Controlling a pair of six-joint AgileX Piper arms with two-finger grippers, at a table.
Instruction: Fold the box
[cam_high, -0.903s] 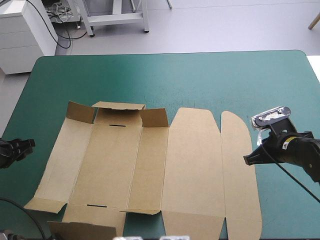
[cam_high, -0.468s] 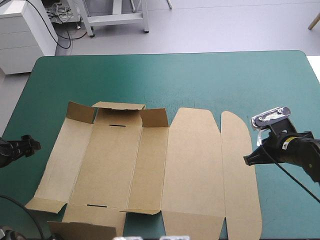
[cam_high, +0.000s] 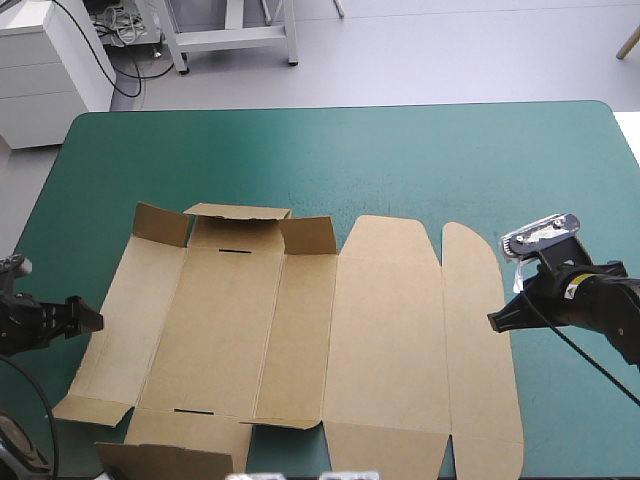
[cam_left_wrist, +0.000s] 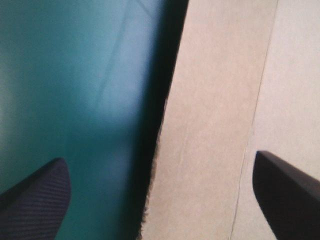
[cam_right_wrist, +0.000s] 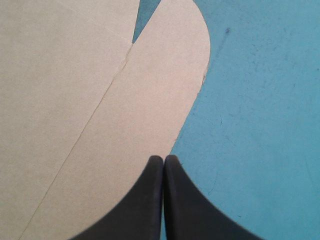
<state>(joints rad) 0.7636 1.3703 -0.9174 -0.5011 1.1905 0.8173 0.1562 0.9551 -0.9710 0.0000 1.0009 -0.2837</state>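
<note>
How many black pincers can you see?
2. The left black pincer, open, is at the unfolded brown cardboard box's left edge; the right black pincer, shut, is at its rounded right flap.

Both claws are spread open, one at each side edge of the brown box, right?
Only the left gripper is open. The right gripper is shut, closed to one point, as the right wrist view shows. Each is at a side edge of the box.
</note>
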